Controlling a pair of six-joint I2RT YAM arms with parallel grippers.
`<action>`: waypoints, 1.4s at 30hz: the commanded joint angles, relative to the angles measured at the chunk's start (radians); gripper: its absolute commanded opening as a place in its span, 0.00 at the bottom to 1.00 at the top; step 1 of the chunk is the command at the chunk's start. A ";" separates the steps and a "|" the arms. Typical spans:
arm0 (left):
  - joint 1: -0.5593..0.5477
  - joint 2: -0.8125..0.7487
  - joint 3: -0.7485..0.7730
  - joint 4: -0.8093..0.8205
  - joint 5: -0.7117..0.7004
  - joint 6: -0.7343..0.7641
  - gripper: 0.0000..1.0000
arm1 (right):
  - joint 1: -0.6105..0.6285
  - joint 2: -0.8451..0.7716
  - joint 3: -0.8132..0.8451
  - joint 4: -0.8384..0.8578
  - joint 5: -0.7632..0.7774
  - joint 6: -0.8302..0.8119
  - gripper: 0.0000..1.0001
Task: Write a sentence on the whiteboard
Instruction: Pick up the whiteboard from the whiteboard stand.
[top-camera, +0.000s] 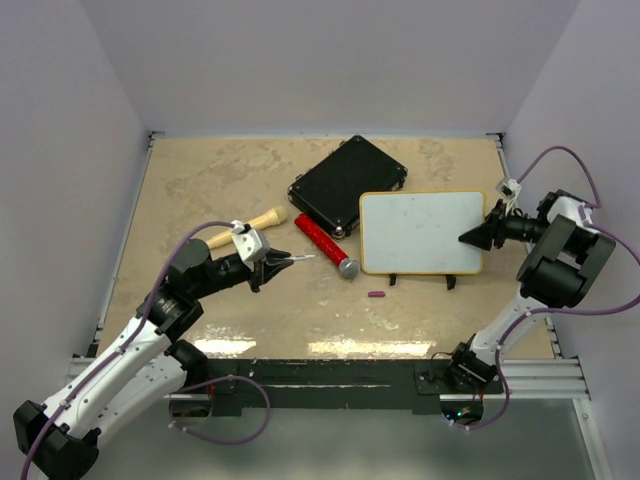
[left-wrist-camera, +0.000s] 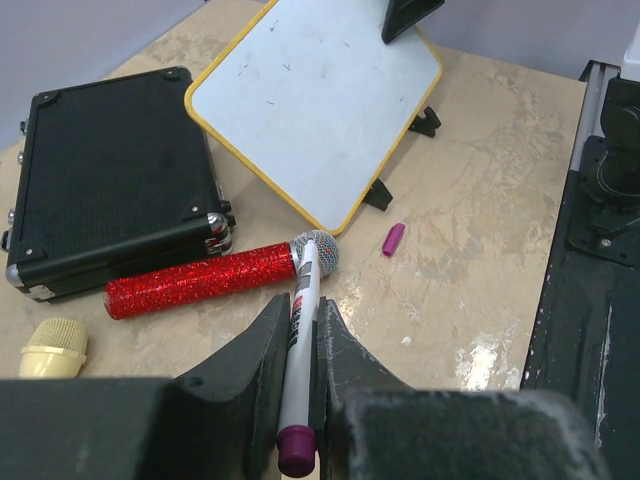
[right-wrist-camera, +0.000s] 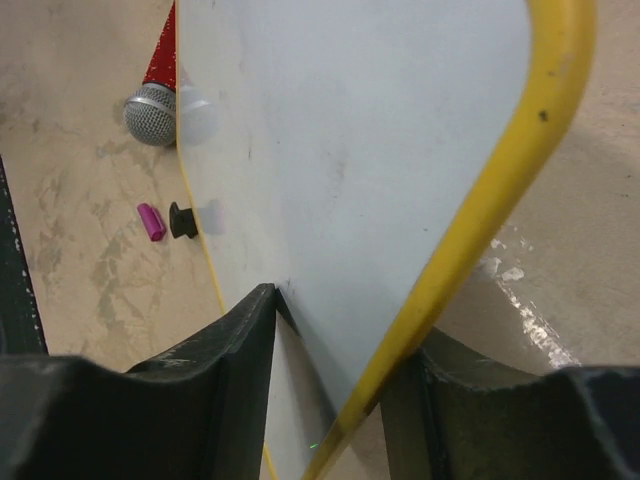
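- The whiteboard (top-camera: 420, 232) lies at the right middle of the table on its black clip feet, just beside the black case (top-camera: 345, 185). Its white face is blank apart from faint specks, so no sentence is on it yet.
- The left gripper (top-camera: 275, 262) is clenched on a marker (left-wrist-camera: 300, 320), with the purple end at the wrist and the tip pointing out towards the board. The marker sits off the jaws' centre line, so pressing down on the board could make it pivot or slide back through the fingers.
- The right gripper (top-camera: 475, 237) has its jaws on either side of the board's right edge. In the wrist view one finger (right-wrist-camera: 230, 350) seems to touch the white face and the yellow rim (right-wrist-camera: 500, 170) runs between the two. I cannot tell whether they really pinch it.
- If that hold is loose, the first stroke may push the board over the table or rock it on its feet, and the letters would smear.
- The red glitter microphone (top-camera: 328, 245) lies between the marker tip and the board, and a low approach would knock it into the rim.
- The purple cap (top-camera: 376, 295) lies loose near the front feet, where a sweeping arm could flick it off the table.
- Writing close to the right edge could bring the two arms into contact.
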 joint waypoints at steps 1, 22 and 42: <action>0.004 0.003 0.009 0.048 0.013 -0.004 0.00 | 0.000 -0.047 0.034 0.012 -0.056 -0.034 0.38; 0.009 0.032 0.009 0.050 0.011 -0.004 0.00 | 0.028 -0.289 -0.049 0.020 -0.055 -0.011 0.00; 0.015 0.041 0.009 0.051 0.007 -0.011 0.00 | 0.234 -0.443 -0.055 0.031 -0.010 0.142 0.00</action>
